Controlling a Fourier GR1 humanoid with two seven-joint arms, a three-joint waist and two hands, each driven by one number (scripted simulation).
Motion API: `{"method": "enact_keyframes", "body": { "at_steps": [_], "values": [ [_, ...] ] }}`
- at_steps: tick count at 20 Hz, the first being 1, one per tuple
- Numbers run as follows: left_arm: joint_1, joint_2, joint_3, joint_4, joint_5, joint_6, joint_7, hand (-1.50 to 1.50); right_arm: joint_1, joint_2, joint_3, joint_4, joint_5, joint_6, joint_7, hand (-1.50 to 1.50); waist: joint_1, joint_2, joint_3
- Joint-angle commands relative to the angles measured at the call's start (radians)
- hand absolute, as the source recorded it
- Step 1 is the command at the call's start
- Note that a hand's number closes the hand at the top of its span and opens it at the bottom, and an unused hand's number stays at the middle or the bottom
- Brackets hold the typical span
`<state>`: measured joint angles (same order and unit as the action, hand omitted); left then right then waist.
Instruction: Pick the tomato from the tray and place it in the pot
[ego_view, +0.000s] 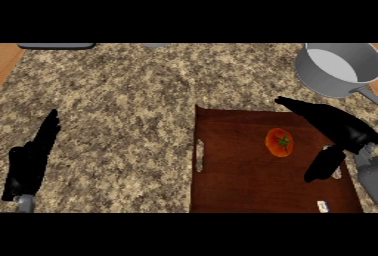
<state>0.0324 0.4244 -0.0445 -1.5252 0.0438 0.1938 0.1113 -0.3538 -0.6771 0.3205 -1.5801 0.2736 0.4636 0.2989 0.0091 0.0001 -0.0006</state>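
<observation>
One broad speckled stone table (125, 100) fills the view and carries everything else. Next in size is the dark brown wooden tray (244, 190), lying flat under and just left of the right hand (341, 131), with a pale slot handle on its left edge and another near its right edge, partly hidden by the hand. The grey metal pot (336, 67) stands off the tray, up beyond the right hand's fingertips and near the table's far right corner, its handle pointing down toward the right edge. The right hand comes in from the right side and hovers over the tray's right part, spread wide: the fingers stretch up and left, the thumb hangs down separately, and nothing is held between them. The left hand (29, 160) shows at the lower left edge, well apart from the tray, fingers straight and pointing up, at rest and holding nothing. Smaller is the red tomato (279, 142), green stem up, lying on the tray just left of the right hand's palm, in the gap between fingers and thumb, not touched.
</observation>
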Motion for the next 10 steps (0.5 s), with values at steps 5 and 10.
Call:
{"method": "enact_keyframes", "body": {
  "at_steps": [5,10],
  "values": [
    [-0.028,0.001,0.070,0.008,-0.010,-0.070,0.038,0.00,-0.020,0.093,-0.016,0.028,0.152,0.073,0.053,-1.50,-0.007,-0.001,0.000],
    [0.035,-0.057,0.052,-0.054,-0.064,-0.054,0.031,0.00,-0.063,0.159,-0.031,0.161,0.240,0.092,-0.027,-1.50,-0.001,0.000,0.001]
  ]
}}
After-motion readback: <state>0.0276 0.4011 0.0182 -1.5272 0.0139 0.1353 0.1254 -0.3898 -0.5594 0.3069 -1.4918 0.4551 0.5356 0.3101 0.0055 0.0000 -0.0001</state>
